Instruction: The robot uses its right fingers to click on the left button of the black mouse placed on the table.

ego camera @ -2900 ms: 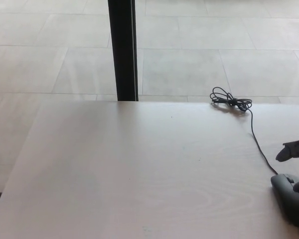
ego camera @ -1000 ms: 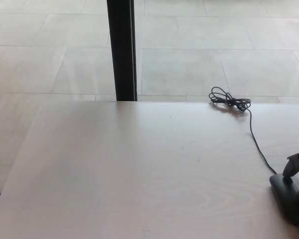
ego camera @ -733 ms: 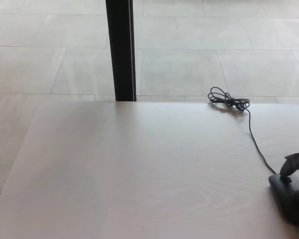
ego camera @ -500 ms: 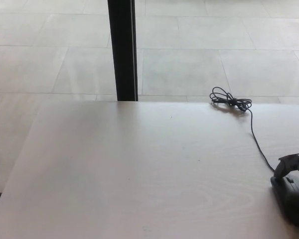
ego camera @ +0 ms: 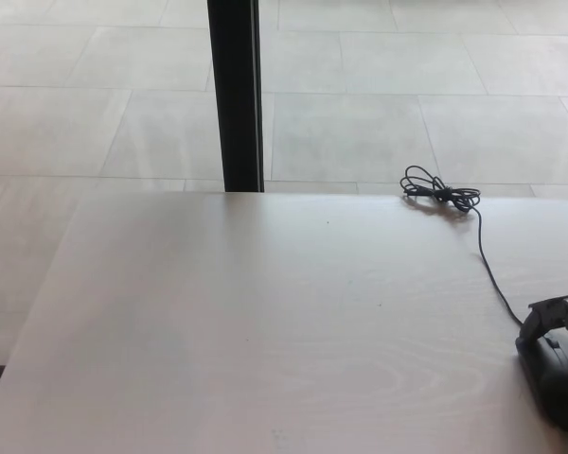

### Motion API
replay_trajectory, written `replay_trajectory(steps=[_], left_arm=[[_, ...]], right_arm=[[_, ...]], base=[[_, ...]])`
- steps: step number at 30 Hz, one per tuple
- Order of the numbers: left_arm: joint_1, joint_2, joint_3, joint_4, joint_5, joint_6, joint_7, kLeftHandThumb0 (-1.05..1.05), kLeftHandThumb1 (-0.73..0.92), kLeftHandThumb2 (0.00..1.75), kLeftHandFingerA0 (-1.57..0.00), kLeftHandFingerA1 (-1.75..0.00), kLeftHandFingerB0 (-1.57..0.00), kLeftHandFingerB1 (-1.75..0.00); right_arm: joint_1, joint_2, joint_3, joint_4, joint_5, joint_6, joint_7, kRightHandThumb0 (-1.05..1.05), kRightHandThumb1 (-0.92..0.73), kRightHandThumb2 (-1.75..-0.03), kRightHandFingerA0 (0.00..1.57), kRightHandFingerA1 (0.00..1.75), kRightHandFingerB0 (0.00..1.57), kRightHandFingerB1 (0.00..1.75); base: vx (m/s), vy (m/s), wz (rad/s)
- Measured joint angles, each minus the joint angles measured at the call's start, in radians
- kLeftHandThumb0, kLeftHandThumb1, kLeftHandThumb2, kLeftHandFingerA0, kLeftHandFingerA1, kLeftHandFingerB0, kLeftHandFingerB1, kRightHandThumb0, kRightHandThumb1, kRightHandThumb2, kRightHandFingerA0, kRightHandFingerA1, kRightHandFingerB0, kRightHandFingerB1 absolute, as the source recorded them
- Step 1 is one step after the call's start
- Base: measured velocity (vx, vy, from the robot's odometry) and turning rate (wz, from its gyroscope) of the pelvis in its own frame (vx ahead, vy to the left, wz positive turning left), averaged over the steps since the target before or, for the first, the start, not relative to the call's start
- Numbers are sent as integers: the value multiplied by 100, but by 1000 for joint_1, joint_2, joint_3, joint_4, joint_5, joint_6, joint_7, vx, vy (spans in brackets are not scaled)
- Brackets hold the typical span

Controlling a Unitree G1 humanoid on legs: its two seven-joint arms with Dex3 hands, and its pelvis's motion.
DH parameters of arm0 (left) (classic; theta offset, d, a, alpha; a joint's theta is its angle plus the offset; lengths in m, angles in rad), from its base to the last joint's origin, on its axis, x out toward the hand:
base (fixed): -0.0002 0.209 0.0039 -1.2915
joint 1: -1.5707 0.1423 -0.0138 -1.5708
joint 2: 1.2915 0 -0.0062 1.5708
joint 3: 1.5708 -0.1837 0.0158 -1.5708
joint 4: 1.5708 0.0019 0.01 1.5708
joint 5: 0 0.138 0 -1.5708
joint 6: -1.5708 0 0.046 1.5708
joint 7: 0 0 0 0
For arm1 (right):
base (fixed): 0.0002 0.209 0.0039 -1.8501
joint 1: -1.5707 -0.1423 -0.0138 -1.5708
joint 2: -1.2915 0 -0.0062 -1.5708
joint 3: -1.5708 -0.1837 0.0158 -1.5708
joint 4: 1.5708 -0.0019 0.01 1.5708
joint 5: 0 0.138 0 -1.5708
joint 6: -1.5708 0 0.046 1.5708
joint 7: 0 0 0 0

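The black mouse (ego camera: pixel 553 383) lies on the pale wooden table (ego camera: pixel 265 331) at the far right, partly cut off by the picture's edge. Its thin black cable (ego camera: pixel 489 270) runs away from it to a small coil (ego camera: pixel 439 193) near the table's far edge. Only a small black part of my right hand (ego camera: pixel 559 313) shows at the right edge. It rests low over the mouse's front end, where the cable comes out. The rest of that hand is outside the picture. My left hand does not show.
A black upright post (ego camera: pixel 235 95) stands behind the table's far edge, left of centre. Beyond it lies a light tiled floor (ego camera: pixel 379 104). The table's left edge slants down to the lower left corner.
The visible part of my right hand has come down from above the mouse onto its front end. The mouse and cable stay put; the picture shifts only slightly.
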Motion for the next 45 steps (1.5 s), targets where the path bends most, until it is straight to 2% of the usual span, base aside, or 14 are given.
replay_trajectory(steps=[4,5,6,13,22,23,24,26,28,29,31,34,37,45], left_arm=[[0,0,2,-12,-3,0,-2,-12,77,62,-58,-55,-55,-47],[0,0,2,-13,-3,0,-2,-14,76,62,-59,-55,-54,-47],[-1,0,2,-14,-5,0,-4,-14,78,63,-60,-56,-56,-47],[-8,0,2,-13,-8,0,-6,-11,79,63,-63,-57,-56,-47],[-5,0,-1,-18,-6,0,-4,-10,80,63,-62,-57,-57,-48],[-3,0,-1,-20,-7,0,-4,-12,79,63,-62,-56,-58,-48],[-2,0,0,-18,-7,0,-5,-13,79,63,-62,-56,-57,-48],[-1,0,3,-13,-9,0,-8,-17,77,63,-63,-57,-58,-48],[1,0,3,-11,-10,0,-8,-21,74,62,-63,-57,-59,-48],[2,0,4,-10,-10,0,-8,-17,77,63,-64,-57,-57,-47],[5,0,3,-7,-8,0,-8,-17,76,62,-64,-58,-57,-47],[7,0,3,-7,-9,0,-7,-19,76,62,-66,-61,-60,-48],[9,0,3,-7,-8,0,-8,-18,77,63,-64,-60,-58,-49],[18,0,3,-3,-8,0,-8,-20,77,63,-63,-59,-56,-47]], right_arm=[[9,-9,-1,-1,0,2,-8,-17,-57,-60,80,151,63,52],[9,-10,-1,0,0,2,-9,-23,-56,-68,84,143,64,57],[10,-11,-1,1,0,2,-12,-18,-58,-59,81,144,62,51],[21,-12,1,-15,1,10,-15,-18,-60,-59,76,142,63,49],[34,-9,6,-24,9,23,-14,-16,-58,-58,81,139,64,51],[34,-9,5,-24,11,23,-14,-16,-57,-60,78,146,64,53],[32,-9,4,-25,14,22,-13,-20,-56,-66,84,143,66,58],[29,-9,-3,-24,23,20,-4,-14,-58,-64,85,141,64,55],[25,-8,-27,-24,40,16,11,-21,-60,-68,84,139,64,55],[21,-9,-39,-26,48,16,19,-15,-60,-58,82,138,65,50],[5,-9,-91,-36,80,17,47,-18,-58,-64,85,142,66,54],[-9,-9,-152,-63,118,21,73,-6,-57,-62,82,166,63,51],[-34,-12,-223,-96,159,21,91,-1,-61,-58,77,173,62,49],[-86,-25,-405,-180,263,29,134,-1,-59,-56,76,175,65,46]], base=[[0,0,0],[0,0,0],[0,0,0],[0,0,0],[0,0,0],[0,0,0],[0,0,0],[0,0,0],[0,0,0],[0,0,0],[0,0,0],[0,0,0],[0,0,0],[0,0,0]])
